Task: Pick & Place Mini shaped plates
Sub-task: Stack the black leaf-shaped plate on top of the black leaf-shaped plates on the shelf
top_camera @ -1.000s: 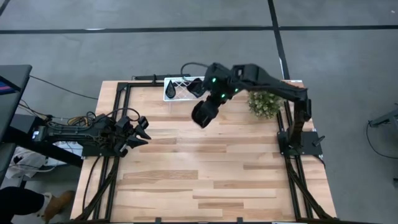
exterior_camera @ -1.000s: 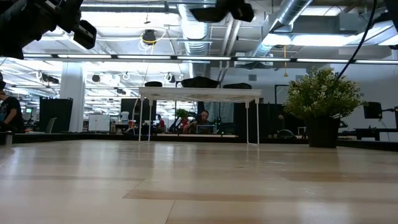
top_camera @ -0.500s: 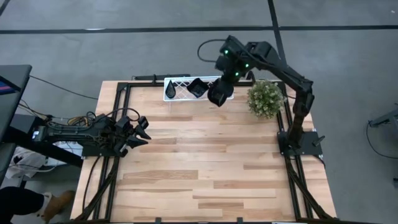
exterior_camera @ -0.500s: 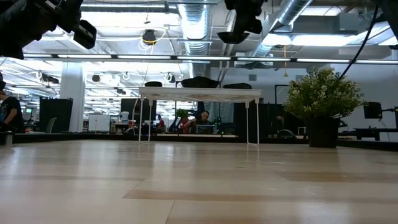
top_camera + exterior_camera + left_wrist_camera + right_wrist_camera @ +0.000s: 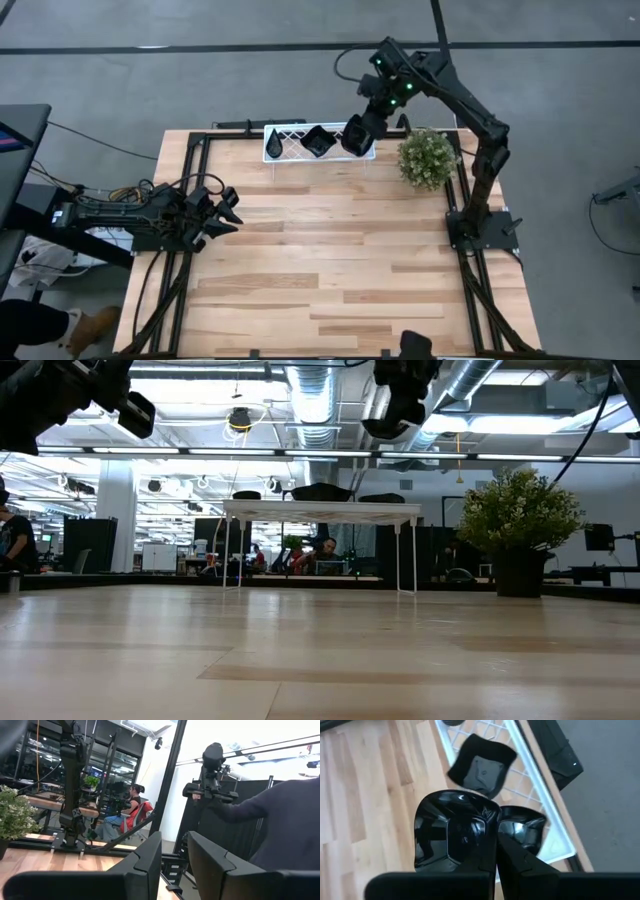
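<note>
My right gripper (image 5: pixel 358 133) hangs over the right end of the white wire rack (image 5: pixel 300 145) at the table's far edge, shut on a glossy black wavy-edged square plate (image 5: pixel 451 836). A square plate (image 5: pixel 481 766) rests on the middle of the rack, a teardrop plate (image 5: pixel 272 148) lies at its left end, and a third plate (image 5: pixel 526 831) sits just under the gripper. In the low view the gripper (image 5: pixel 398 405) shows high above the rack (image 5: pixel 320 510). My left gripper (image 5: pixel 222 210) waits open by the table's left edge. My right gripper pinches the square plate by its edge (image 5: pixel 489 822) between the two fingers, coming from above and pointing down. The plate is lifted clear of the rack and tilted, its hollow side spreading out beside one finger (image 5: pixel 485 855).
A small green plant (image 5: pixel 425 158) stands right of the rack, close to the right arm. Bare wood fills the middle and near part of the table (image 5: pixel 330 270). A person's dark sleeve (image 5: pixel 280 820) shows in the left wrist view.
My right gripper has carried the square plate toward the far edge and to the right, from above the bare wood in front of the rack to above the rack's right end. It has stayed shut on the plate. The plates on the rack have not moved.
</note>
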### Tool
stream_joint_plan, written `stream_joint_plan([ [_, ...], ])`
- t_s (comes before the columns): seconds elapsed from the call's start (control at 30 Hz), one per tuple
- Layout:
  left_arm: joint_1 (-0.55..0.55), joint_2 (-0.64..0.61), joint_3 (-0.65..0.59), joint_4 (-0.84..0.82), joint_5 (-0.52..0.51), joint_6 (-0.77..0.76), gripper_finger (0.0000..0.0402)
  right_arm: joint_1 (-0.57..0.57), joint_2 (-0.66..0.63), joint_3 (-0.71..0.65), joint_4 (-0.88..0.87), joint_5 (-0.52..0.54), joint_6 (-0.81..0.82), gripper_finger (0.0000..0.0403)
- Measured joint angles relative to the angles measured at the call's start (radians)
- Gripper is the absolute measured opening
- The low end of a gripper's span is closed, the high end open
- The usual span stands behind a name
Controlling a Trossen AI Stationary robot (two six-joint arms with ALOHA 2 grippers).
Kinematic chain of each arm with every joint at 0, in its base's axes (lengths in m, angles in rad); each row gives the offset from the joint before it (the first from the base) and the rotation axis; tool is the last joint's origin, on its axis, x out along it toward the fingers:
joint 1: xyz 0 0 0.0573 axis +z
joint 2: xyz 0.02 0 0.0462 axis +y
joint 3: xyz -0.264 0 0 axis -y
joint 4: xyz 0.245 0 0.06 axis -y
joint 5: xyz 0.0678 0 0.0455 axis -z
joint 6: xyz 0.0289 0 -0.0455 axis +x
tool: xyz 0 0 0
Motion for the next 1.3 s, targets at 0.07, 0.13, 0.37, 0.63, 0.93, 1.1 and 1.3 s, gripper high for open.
stream_joint_plan([
  [0.07,0.0,0.0,0.0,0.0,0.0,0.002,0.0097,-0.012,-0.001,-0.02,0.025,0.0,-0.019,0.0],
  [0.13,0.0,0.0,0.0,0.0,0.0,0.002,0.0097,-0.026,0.0,-0.041,0.048,0.0,-0.032,0.0],
  [0.37,0.0,0.0,0.0,0.001,0.0,0.002,0.0097,-0.08,0.002,-0.133,0.126,-0.027,-0.092,0.0],
  [0.63,0.0,0.0,0.0,0.006,0.0,0.003,0.0097,-0.144,-0.001,-0.246,0.217,-0.124,-0.123,0.0],
  [0.93,0.0,0.0,0.0,0.007,-0.001,0.003,0.0097,-0.171,0.001,-0.344,0.271,-0.22,-0.123,0.0],
  [1.1,0.0,0.0,0.0,0.007,-0.001,0.003,0.0097,-0.165,0.001,-0.406,0.324,-0.239,-0.122,0.0],
  [1.3,0.0,0.0,0.0,0.008,-0.001,0.003,0.0097,-0.17,0.001,-0.415,0.348,-0.239,-0.122,0.0],
])
